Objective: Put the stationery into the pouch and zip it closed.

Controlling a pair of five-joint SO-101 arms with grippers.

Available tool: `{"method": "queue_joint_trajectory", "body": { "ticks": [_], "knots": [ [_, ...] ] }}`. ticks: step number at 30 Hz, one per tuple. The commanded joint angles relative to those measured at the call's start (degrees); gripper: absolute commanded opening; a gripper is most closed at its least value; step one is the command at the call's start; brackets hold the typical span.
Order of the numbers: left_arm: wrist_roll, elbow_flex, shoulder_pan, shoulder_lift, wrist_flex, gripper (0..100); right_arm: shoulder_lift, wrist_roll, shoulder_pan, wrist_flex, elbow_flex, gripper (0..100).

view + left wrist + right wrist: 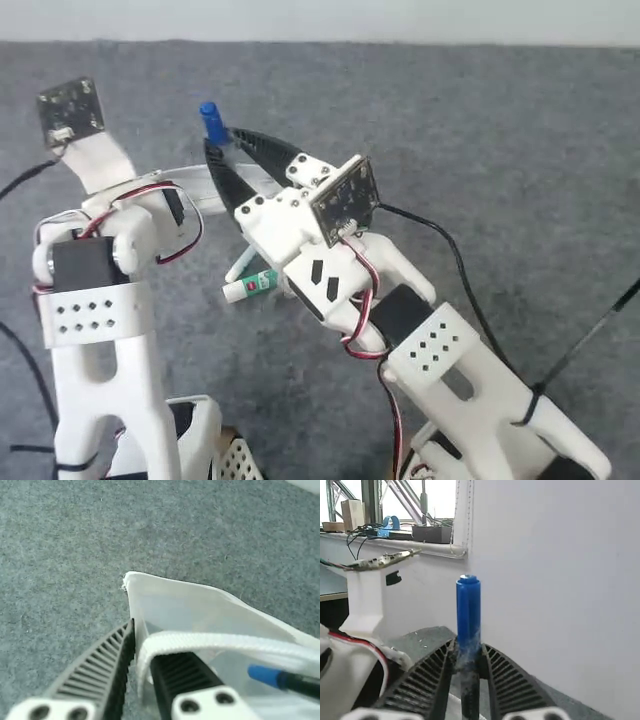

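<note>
Blue-capped pen (468, 610) gripped in right tool (468, 649), left tool (142, 640) pinching edge of white pouch (200, 610)

White, translucent pouch (200, 605), white zip band (225, 641). Blue-capped, dark-barrelled pen (468, 612). White tube (240, 289), green label (262, 281). Mottled grey table cover (520, 130). Black, ribbed left gripper (141, 642) and right gripper (468, 652). White arms (100, 400); red and black wires (376, 285).
</note>
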Motion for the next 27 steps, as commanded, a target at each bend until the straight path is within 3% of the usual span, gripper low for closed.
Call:
{"method": "queue_joint_trajectory", "body": {
  "ticks": [1, 8, 12, 17, 27],
  "knots": [
    [0.6, -0.7, 0.0, -0.3, -1.7, 1, -0.3, -0.4, 0.7, -1.8, 0.8, 0.6],
    [0.6, -0.5, 0.0, -0.3, -1.7, 1, -0.3, -0.2, 0.7, -1.3, 3.3, 0.6],
    [0.6, -0.4, 0.0, -0.3, -1.7, 1, -0.3, 4.3, 0.6, -0.7, 3.5, 1.3],
    [0.6, -0.4, 0.0, -0.3, -1.7, 1, -0.5, 4.9, -0.3, 8.0, 0.7, 13.8],
    [0.6, -0.6, 0.0, -0.3, -1.7, 1, -0.8, 5.3, -0.6, 18.2, -5.1, 12.4]
  ]
}}
